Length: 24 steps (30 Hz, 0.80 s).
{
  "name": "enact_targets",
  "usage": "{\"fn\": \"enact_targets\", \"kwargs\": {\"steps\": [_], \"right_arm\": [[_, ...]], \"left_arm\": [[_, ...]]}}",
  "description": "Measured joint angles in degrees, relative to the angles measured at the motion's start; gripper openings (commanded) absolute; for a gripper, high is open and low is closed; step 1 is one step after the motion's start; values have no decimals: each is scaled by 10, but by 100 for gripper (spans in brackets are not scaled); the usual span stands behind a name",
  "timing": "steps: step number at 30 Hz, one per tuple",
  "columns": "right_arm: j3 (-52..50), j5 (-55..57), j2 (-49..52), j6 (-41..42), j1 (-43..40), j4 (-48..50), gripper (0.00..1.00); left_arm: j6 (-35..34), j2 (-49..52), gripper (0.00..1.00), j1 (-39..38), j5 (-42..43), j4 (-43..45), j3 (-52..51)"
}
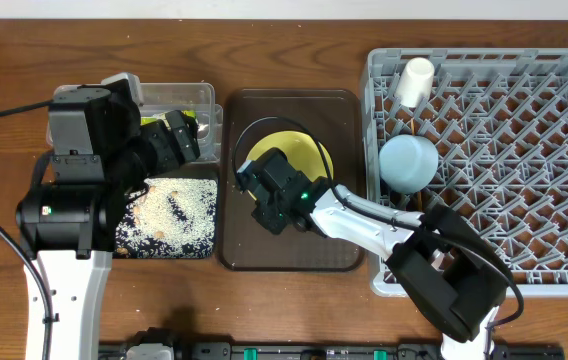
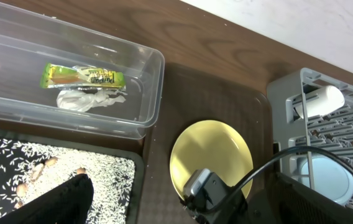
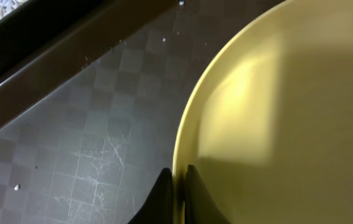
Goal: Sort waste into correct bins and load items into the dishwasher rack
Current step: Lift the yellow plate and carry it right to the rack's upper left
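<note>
Clear plastic tub: yellow-green wrapper, crumpled white napkin.
Shallow black tray: rice scraps.
Grey rack, right edge: blue bowl, white cup.
Right gripper: pinching yellow plate on brown tray.
Left gripper: open, empty.

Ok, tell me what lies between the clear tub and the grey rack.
The brown tray fills that stretch, carrying the yellow plate with the right claw on its rim; the overhead view shows it.

Printed along the snack wrapper, inside the clear tub just ahead of the left pincer: dark lettering, too blurred to read.
</note>
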Motion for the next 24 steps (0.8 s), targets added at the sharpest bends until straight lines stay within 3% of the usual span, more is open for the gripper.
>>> {"fn": "enact_targets", "kwargs": {"steps": [8,14,19,24], "right_arm": [[18,3,-15,11,-2,-12,2],[43,-3,-94,64,-26,-13,1],[52,-34,-183,109,-91,-11,1],[55,-130,-242,145,-209,15,1]], "left_arm": [[0,0,92,0,0,0,0],[0,0,92,0,0,0,0],[0,0,92,0,0,0,0],[0,0,92,0,0,0,0]]}}
